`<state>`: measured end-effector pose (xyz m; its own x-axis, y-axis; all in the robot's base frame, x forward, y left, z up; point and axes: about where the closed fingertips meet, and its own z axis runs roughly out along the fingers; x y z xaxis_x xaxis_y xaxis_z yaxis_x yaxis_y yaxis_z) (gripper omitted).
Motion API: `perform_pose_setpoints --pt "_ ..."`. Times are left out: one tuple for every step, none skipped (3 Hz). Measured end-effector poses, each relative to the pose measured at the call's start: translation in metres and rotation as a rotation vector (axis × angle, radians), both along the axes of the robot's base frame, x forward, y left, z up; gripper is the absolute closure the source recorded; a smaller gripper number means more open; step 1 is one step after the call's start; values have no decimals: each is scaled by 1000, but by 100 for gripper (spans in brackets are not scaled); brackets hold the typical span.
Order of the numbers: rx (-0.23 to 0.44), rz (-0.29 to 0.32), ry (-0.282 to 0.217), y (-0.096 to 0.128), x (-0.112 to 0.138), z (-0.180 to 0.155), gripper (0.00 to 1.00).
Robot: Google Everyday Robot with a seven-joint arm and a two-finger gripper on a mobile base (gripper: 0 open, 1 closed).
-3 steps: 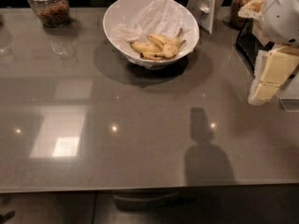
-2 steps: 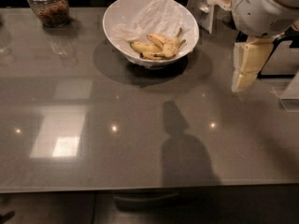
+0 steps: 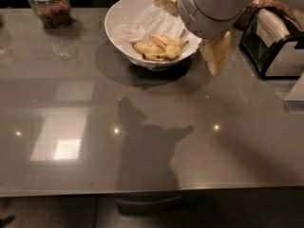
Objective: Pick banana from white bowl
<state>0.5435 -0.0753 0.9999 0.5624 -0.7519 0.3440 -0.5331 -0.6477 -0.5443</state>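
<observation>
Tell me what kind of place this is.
Probably a kitchen: bananas in a white bowl, a glass jar and a countertop appliance. The gripper hangs beside the bowl's rim.

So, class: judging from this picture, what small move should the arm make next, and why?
Probably shift the gripper sideways until it is over the banana. It hangs beside the white bowl, off the rim on the picture's right, above the table, while the banana lies inside on crumpled paper.
</observation>
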Motion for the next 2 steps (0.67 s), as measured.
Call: perform_pose_setpoints --pt "-63 -10 -43 -14 7 6 0" --pt "-64 -10 -44 -14 7 6 0"
